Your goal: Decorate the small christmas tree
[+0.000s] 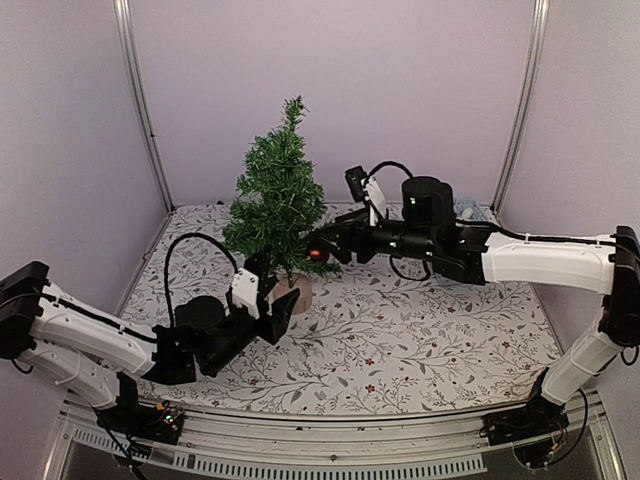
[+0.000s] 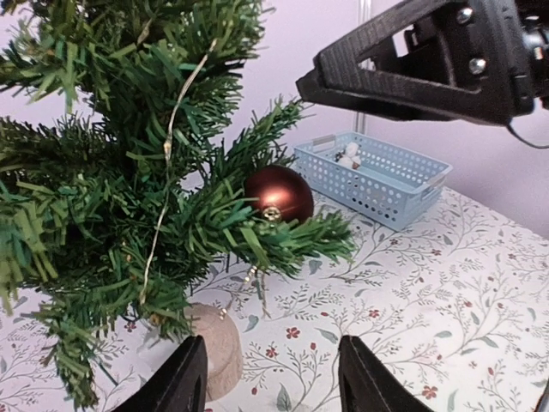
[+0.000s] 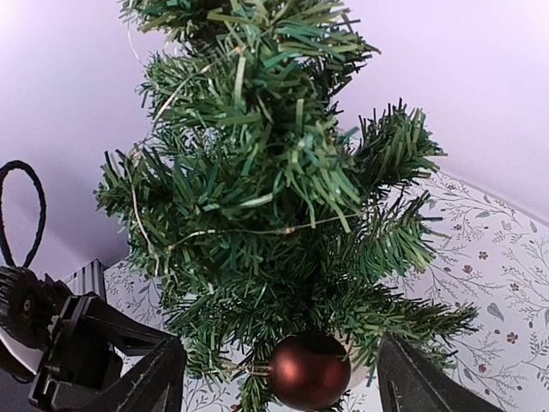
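Small dark-green bristly christmas tree (image 1: 277,205) on its pale wooden stump (image 2: 214,348), standing left of centre on the floral tablecloth (image 1: 420,330). A glossy maroon ball ornament (image 3: 309,369) hangs on a low branch. The right gripper (image 1: 328,246) flanks it, fingers apart and clear of it. The left gripper (image 2: 270,365) waits beside the stump, fingers apart and empty. The step in hand is probably hanging this ball. The next move calls for backing out without snagging needles. Only the left wrist view shows the pale-blue slatted plastic basket (image 2: 377,176) clearly.
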